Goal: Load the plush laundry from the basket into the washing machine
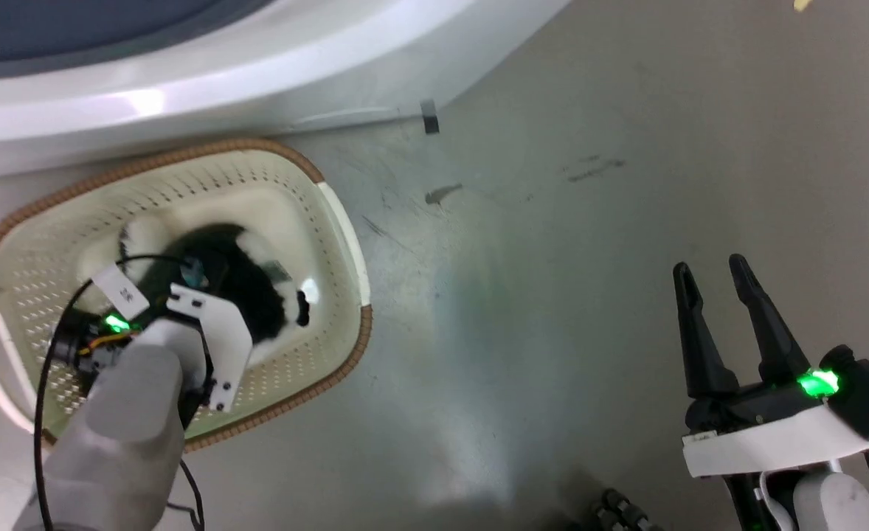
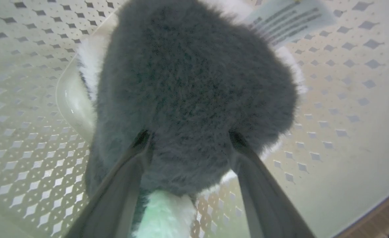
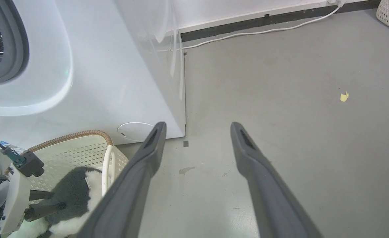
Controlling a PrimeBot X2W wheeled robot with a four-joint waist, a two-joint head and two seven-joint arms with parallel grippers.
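My open left pincer is at the fluffy black-and-white plush toy [image 2: 194,72], inside the cream perforated basket [image 1: 43,251] beside the white washer [image 1: 257,66].

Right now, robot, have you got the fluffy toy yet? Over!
Left gripper open at toy, down in basket. Right gripper open, empty, over the floor. Basket right by washer, nothing between. Over.
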